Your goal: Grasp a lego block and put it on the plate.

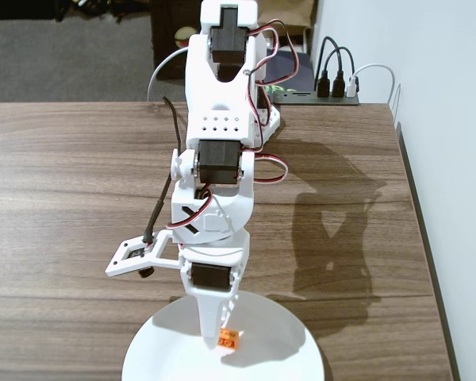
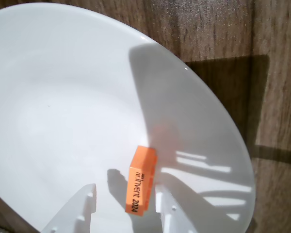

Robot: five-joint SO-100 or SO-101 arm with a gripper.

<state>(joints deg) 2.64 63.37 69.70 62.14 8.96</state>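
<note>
The white plate [image 1: 163, 349] sits at the table's near edge and fills most of the wrist view [image 2: 63, 107]. The orange lego block [image 2: 141, 180], with dark print on one face, is over the plate's surface between my fingers. It is close against the right finger [image 2: 164, 204] and a clear gap separates it from the left finger [image 2: 85, 201]. My gripper [image 2: 126, 191] is open. In the fixed view the gripper [image 1: 220, 337] points down onto the plate with the block [image 1: 228, 340] just right of its tip. I cannot tell whether the block rests flat.
The brown wooden table [image 1: 71, 198] extends left and behind the arm. A small bracket [image 1: 131, 258] sticks out left of the wrist. A power strip with plugs [image 1: 333, 87] lies at the table's back right edge.
</note>
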